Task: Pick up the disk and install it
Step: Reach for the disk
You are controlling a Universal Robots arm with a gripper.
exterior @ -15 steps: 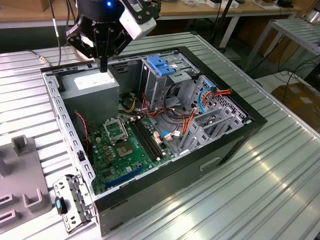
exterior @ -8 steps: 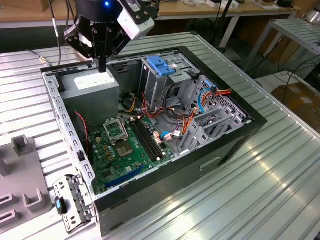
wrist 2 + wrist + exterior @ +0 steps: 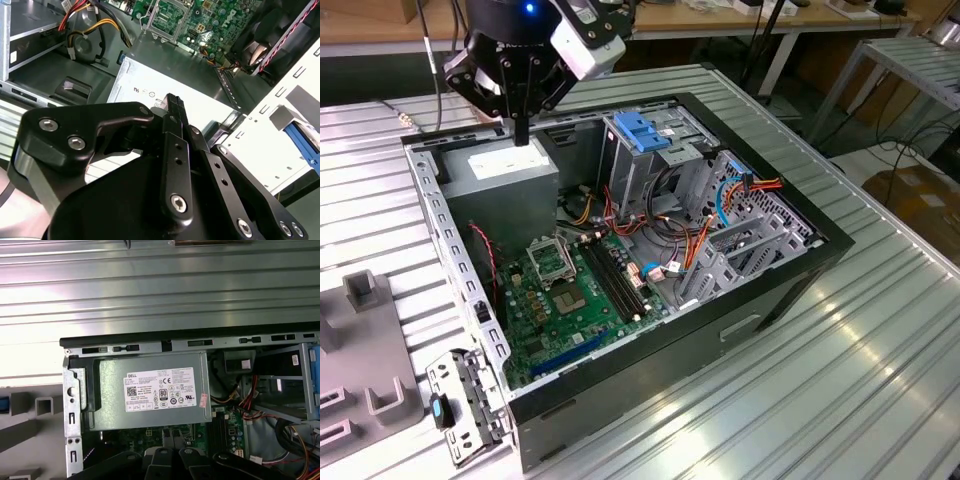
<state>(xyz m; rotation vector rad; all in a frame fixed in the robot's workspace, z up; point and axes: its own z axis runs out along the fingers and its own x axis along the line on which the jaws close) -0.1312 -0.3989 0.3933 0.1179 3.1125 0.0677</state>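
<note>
The disk is out of view. My gripper [image 3: 521,135] hangs over the back corner of the open computer case [image 3: 790,290], on the exterior view's left. Its black fingers point straight down, pressed together with nothing between them, just above the grey power-supply box [image 3: 505,172] with a white sticker. In the second wrist view the gripper [image 3: 174,100] ends over that box's sticker [image 3: 150,92]. The first wrist view looks down on the power-supply box [image 3: 150,390].
Inside the case lie a green motherboard [image 3: 570,290], red and orange cables [image 3: 695,245] and a metal drive cage with a light-blue latch [image 3: 642,130]. On the ribbed metal table, grey fixture blocks [image 3: 365,290] and a metal bracket [image 3: 460,410] sit at the exterior view's left.
</note>
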